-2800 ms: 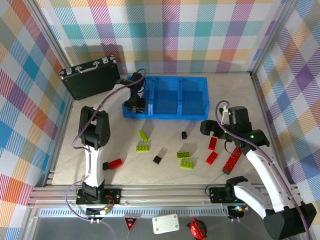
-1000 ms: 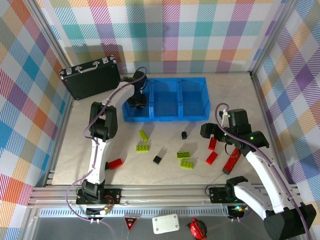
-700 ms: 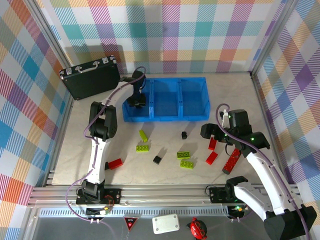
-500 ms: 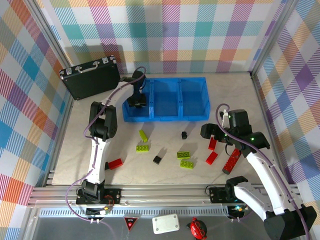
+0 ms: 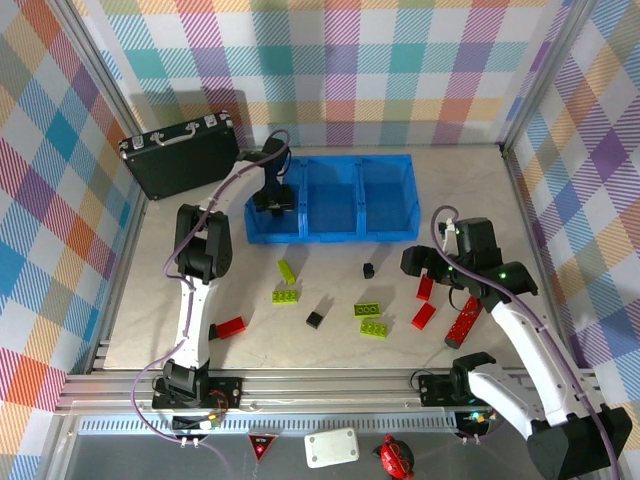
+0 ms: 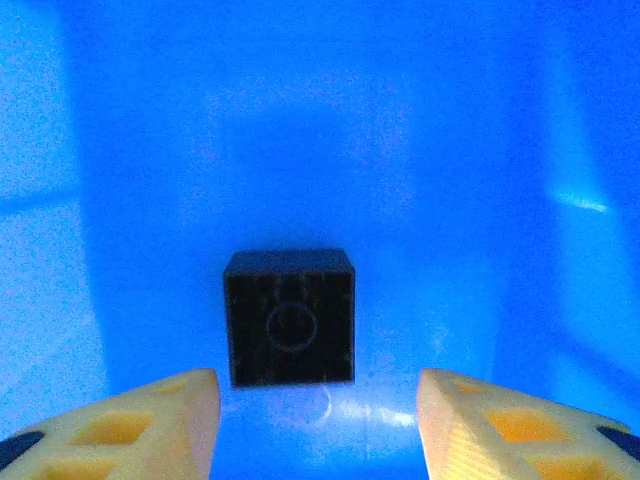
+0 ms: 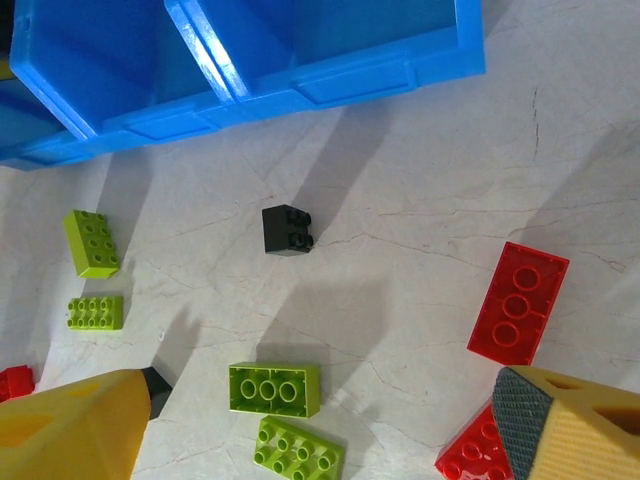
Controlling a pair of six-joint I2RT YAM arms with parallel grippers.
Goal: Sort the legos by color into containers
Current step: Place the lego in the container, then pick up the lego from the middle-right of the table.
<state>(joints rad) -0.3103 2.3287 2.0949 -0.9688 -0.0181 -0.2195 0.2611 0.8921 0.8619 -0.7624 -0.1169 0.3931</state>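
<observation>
The blue container (image 5: 330, 230) stands at the back of the table. My left gripper (image 5: 272, 200) is down inside its left compartment, open. One black cube (image 6: 289, 317) lies on the blue floor (image 6: 320, 120), just ahead of my left gripper (image 6: 315, 430) and clear of both fingers. My right gripper (image 5: 430, 270) hovers open over the loose legos, holding nothing. Under the right gripper (image 7: 325, 412) lie two lime plates (image 7: 275, 388), with a black cube (image 7: 287, 230) beyond them and red bricks (image 7: 518, 300) beside the right finger. A long red bar (image 5: 464, 320) lies to the right.
A black briefcase (image 5: 180, 158) stands at the back left. More lime plates (image 5: 286, 295), a black cube (image 5: 315, 319) and a red brick (image 5: 231, 327) lie mid-table. Checkered walls close in the table on three sides.
My left gripper has opened inside the left compartment and let go of the black cube, which now rests on the floor. The right arm has barely moved.
</observation>
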